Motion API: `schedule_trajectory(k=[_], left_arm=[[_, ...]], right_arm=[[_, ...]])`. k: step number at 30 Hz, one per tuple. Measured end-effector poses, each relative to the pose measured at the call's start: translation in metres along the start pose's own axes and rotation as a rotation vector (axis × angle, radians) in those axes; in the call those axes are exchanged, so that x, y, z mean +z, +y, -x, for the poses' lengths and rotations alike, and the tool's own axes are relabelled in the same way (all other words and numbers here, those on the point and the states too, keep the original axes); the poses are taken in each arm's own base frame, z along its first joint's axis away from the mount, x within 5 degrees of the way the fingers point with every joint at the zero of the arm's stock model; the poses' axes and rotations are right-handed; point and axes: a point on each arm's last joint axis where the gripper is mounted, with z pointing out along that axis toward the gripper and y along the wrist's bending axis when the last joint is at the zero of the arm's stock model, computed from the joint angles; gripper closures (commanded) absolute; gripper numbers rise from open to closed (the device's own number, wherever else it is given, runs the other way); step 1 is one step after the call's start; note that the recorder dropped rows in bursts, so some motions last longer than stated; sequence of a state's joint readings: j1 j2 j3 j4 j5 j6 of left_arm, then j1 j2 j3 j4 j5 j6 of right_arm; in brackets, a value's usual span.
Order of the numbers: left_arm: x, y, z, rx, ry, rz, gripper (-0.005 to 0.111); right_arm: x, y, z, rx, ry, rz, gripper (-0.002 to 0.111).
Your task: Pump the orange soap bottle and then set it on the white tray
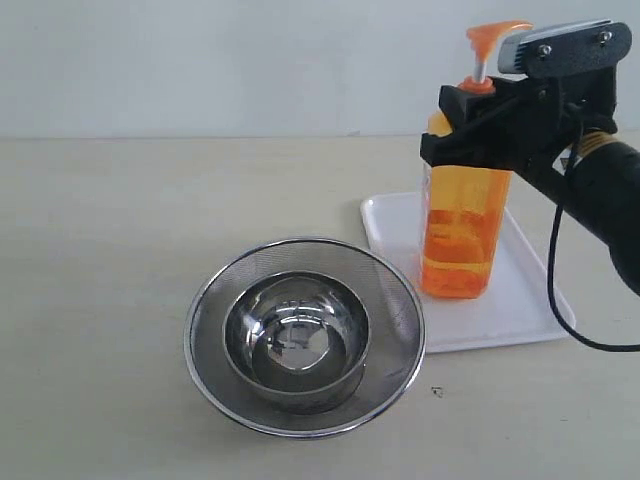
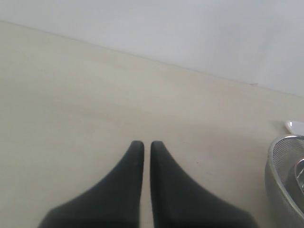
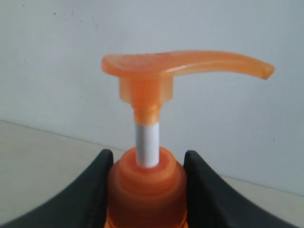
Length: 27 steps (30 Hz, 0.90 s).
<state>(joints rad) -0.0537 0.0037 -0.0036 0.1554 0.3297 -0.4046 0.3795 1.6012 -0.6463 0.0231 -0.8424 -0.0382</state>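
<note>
Near edge, 6 o'clock: a round steel mesh strainer (image 1: 392,292) sits on the pale table (image 1: 120,250), closest to the exterior camera.
Bowl: a shiny steel bowl (image 1: 297,338) is nested in the middle of the strainer.
Tray: the flat white tray (image 1: 525,305) with a low rim lies at 2 o'clock from the strainer, its near left corner just beside the strainer's rim.
Bottle: the tall, clear orange bottle (image 1: 458,235) is upright with its base on the tray's left part. Orange liquid fills its lower part.
Pump head: the orange pump head (image 3: 180,66) is raised on a white stem above the bottle's collar.
Right gripper: the black right gripper (image 3: 148,159) reaches in from 3 o'clock. Its fingers pinch the bottle's orange collar, one on each side, just below the stem.
Cable: a black cable (image 1: 553,270) hangs from the right arm at 3 o'clock.
Left gripper: the left gripper (image 2: 143,147) shows only in its own wrist view. Its black fingers are pressed together with a thin slit between them, holding nothing, over bare table.
Far side, 12 o'clock: a plain pale wall (image 1: 220,60).
</note>
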Motion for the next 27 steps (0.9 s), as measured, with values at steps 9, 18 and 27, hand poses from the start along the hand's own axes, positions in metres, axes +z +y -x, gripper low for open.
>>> schedule_trajectory(k=[9,18,27], left_arm=[[0.0,0.0,0.0,0.0,0.0,0.0,0.102],[0.0,0.0,0.0,0.0,0.0,0.0,0.102],[0.0,0.0,0.0,0.0,0.0,0.0,0.102]], right_arm=[[0.0,-0.013,0.002,-0.029,0.009,-0.005,0.108],[-0.001,-0.025,0.006,-0.034,-0.031,0.029,0.108],[0.001,-0.02,0.008,-0.046,-0.06,0.076,0.108]])
